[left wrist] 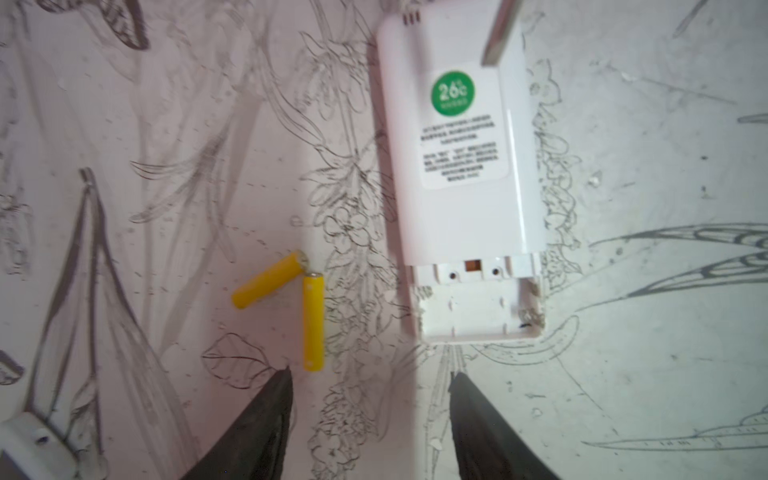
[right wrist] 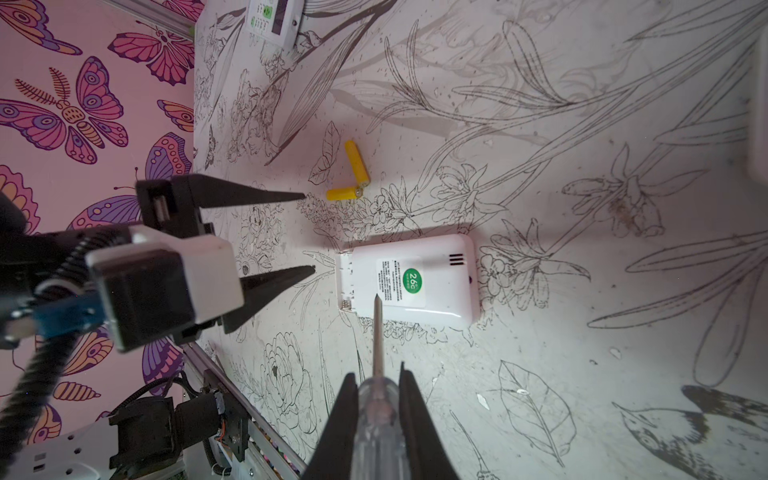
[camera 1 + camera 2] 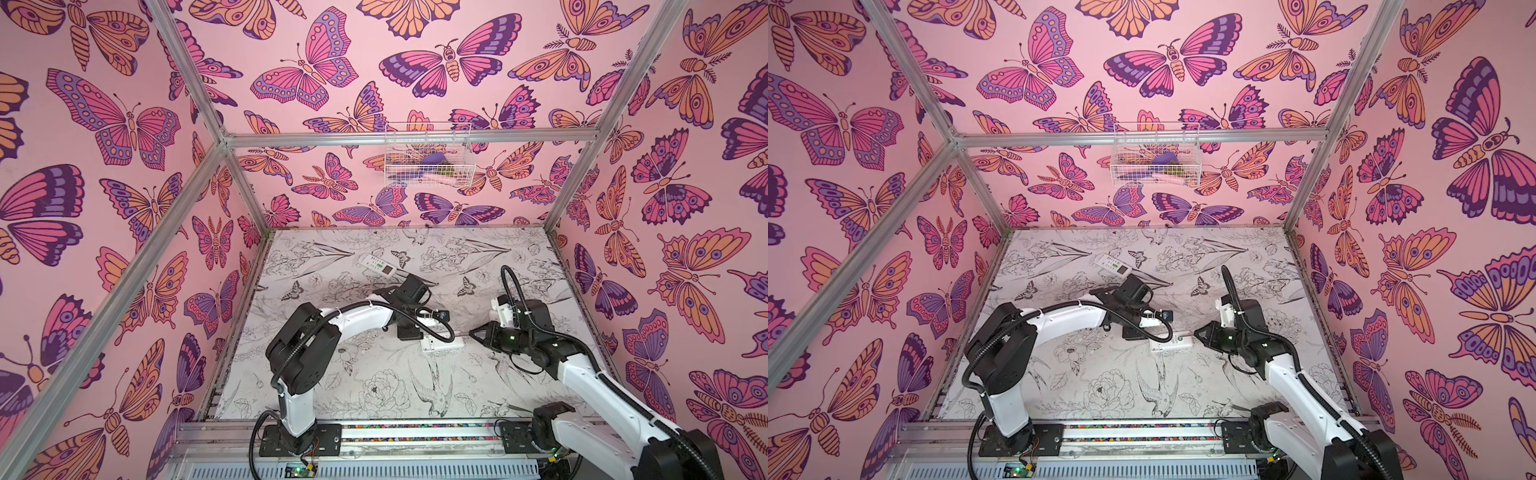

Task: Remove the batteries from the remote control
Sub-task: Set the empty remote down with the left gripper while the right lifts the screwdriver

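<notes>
So both yellow batteries point(image 1: 313, 322) lie beside the emptied remote point(image 1: 461, 199), left claw point(image 1: 370, 373) spread, right claw point(image 2: 377, 372) pinching the screwdriver point(image 2: 377, 332); I reckon the far remote point(image 3: 377, 264) comes next.

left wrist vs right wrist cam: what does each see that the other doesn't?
Only left wrist: a straight look into the remote's open battery bay, with no cells in it.
Only right wrist: the right gripper shut on the clear-handled screwdriver, and a second remote farther off on the table.
Both: two yellow batteries lying with ends touching beside the face-down remote; the left gripper, fingers apart, empty; the screwdriver's shaft over the remote.
</notes>
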Motion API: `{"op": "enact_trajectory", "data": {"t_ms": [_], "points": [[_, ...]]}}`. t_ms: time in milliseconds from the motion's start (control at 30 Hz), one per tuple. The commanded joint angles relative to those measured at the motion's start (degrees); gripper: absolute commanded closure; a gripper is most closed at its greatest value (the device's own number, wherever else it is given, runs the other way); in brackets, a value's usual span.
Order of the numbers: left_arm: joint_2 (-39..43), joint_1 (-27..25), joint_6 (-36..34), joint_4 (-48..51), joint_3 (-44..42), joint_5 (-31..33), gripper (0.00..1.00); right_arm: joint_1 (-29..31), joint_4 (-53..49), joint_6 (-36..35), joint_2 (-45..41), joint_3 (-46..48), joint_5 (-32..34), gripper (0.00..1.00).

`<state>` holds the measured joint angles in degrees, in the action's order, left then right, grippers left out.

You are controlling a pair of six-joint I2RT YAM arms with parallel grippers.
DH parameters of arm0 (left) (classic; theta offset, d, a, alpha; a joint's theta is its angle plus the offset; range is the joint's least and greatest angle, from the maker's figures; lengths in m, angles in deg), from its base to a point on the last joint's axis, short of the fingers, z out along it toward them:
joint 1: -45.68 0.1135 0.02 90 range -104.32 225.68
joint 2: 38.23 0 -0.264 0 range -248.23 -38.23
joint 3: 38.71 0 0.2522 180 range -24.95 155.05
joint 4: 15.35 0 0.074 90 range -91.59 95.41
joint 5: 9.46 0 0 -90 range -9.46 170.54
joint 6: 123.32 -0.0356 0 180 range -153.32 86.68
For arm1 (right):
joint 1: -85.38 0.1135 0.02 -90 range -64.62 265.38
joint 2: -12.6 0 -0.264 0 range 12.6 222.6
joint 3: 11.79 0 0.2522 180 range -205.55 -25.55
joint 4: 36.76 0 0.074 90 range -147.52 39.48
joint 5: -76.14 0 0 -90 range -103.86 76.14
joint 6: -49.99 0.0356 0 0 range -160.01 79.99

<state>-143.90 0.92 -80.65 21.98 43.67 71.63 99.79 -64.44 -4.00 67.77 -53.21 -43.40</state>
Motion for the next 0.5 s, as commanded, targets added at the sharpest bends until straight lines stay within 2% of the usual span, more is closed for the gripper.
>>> {"op": "enact_trajectory", "data": {"t_ms": [0, 467], "points": [[0.71, -0.84, 0.53, -1.29, -1.94, 0.82, 0.35, -0.42, 0.89, 0.36, -0.32, -0.22, 1.37, 1.00], [-4.13, -3.66, 0.91, -5.44, -1.72, 0.67, 0.33, -1.07, -0.22, 0.55, -3.26, 0.40, 3.36, 1.00]]}}
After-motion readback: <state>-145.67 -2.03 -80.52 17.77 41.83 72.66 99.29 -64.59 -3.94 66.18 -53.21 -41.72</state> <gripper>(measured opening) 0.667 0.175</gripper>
